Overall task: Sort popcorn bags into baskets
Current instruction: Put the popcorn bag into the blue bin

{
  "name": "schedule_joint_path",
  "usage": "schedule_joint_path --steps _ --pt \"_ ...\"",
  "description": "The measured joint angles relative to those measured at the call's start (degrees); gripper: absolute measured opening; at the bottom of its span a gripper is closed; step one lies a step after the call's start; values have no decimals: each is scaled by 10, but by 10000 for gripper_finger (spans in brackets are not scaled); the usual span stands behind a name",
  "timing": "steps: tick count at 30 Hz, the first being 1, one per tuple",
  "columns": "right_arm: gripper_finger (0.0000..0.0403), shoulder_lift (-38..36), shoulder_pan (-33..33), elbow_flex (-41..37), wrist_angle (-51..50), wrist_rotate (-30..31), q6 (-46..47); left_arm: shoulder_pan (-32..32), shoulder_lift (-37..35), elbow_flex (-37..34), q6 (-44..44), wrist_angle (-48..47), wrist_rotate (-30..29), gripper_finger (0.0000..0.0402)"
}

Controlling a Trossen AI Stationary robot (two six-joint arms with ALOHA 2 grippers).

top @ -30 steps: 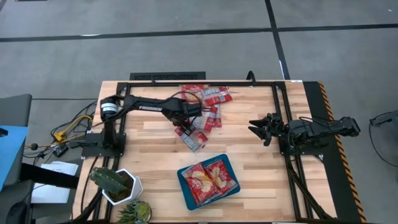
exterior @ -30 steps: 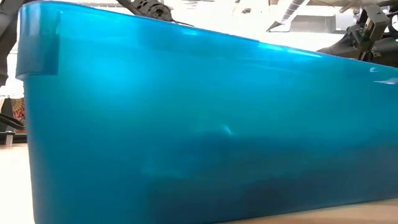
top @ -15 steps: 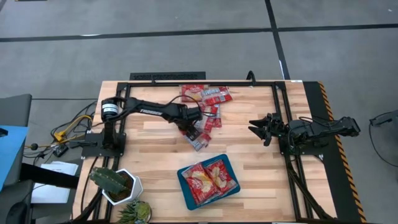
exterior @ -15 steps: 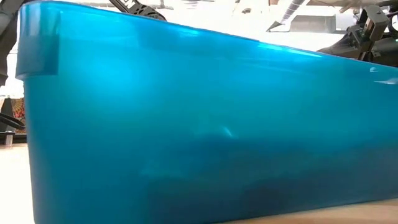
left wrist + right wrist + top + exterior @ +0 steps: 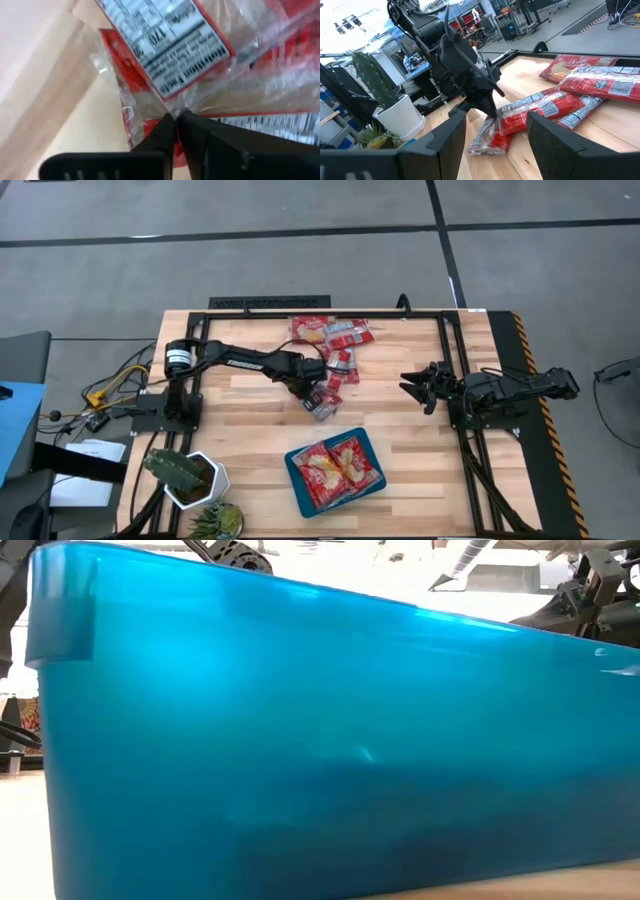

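Popcorn bags (image 5: 352, 470): two in the basket (image 5: 296, 456); left gripper (image 5: 176, 120) pinches another bag (image 5: 150, 107).

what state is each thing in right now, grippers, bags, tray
left gripper: shut on a popcorn bag at the pile's edge
right gripper: open, waiting at the table's right side
teal tray: holds two bags
loose bags: piled on the table

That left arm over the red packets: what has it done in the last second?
The left tool moved along the pile of popcorn bags and pinched shut on a narrow packet's clear edge. The right tool, the teal tray and its packets stayed put.
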Motion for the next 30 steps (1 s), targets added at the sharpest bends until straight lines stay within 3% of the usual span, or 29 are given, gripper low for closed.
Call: schedule_joint_path --steps 10,26,28,30 --pt "234 0 0 0 2 5 0 -8 -36 73 -41 -94 15 0" --pt "234 0 0 0 2 6 0 -51 -40 264 -72 -201 19 0" --pt "234 0 0 0 2 6 0 -60 -40 284 -73 -201 3 0" --pt "234 0 0 0 2 6 0 -68 -41 295 -73 -210 -54 0"
